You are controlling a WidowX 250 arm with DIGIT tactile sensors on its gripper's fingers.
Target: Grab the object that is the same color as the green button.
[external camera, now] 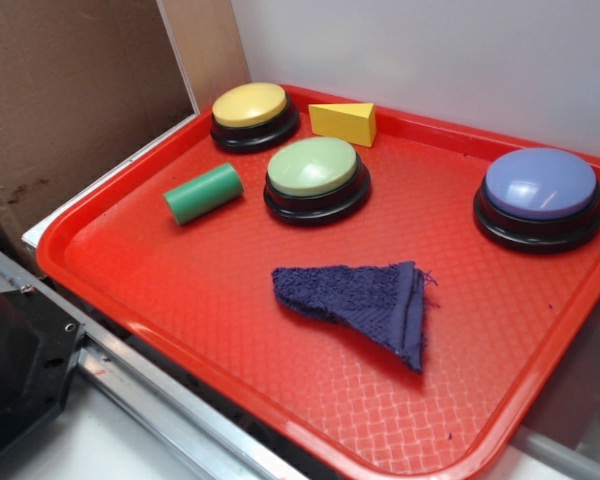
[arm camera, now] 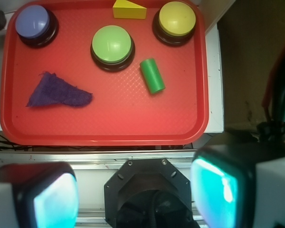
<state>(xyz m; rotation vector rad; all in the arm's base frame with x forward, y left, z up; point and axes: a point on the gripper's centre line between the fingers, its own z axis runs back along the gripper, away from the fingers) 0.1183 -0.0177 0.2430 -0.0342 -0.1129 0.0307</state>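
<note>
Red tray (external camera: 180, 330) w/ a textured waffle floor holds everything; no brand, label or writing readable on any item or on the tray. Green cylinder block (external camera: 203, 193) lies on its side on the tray floor, just beside the green button (external camera: 316, 178) but apart from it, not touching. In the wrist view the cylinder (arm camera: 152, 75) sits below and right of the green button (arm camera: 112, 46), tilted, and below the yellow button (arm camera: 177, 21). Yellow button (external camera: 253, 114) is near the tray's back rim, yellow wedge block (external camera: 344, 122) just beside it, also at the back. Blue button (external camera: 539, 196) stands well apart at the other side of the tray. Dark blue cloth (external camera: 365, 303) lies crumpled in a rough triangle on the bare floor, nearer the front than the green button, touching nothing else. Gripper (arm camera: 133, 192) hangs outside the tray's near rim, over the metal rail and black mount; its two fingers (arm camera: 52, 197) show at the bottom of the wrist view, spread wide w/ a clear gap, nothing between them. Cardboard panel (external camera: 70, 90) stands beside the tray.
</note>
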